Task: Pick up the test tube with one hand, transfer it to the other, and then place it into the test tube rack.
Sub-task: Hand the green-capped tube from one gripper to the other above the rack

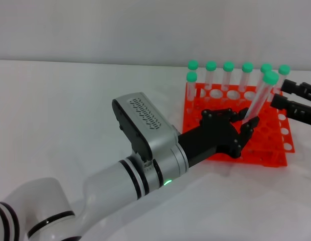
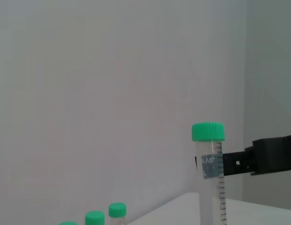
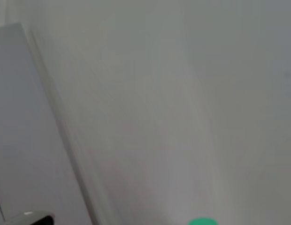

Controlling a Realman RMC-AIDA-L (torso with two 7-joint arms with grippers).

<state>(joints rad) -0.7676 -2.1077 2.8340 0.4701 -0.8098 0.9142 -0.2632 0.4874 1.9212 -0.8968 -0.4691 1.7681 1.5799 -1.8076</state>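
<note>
My left gripper [image 1: 247, 126] hangs over the orange-red test tube rack [image 1: 268, 146] and is shut on the lower end of the test tube [image 1: 260, 99]. The tube leans up and to the right, with its green cap on top. My right gripper [image 1: 277, 93] is at the right edge, open, with its black fingers just right of the cap and apart from it. In the left wrist view the tube [image 2: 211, 180] stands upright with a black finger of the right gripper [image 2: 270, 159] beside it. A green cap [image 3: 202, 221] shows at the edge of the right wrist view.
Several green-capped tubes [image 1: 228, 75] stand in the rack's back rows and show low in the left wrist view [image 2: 117, 209]. The rack sits on a white table [image 1: 70, 110] with a pale wall behind.
</note>
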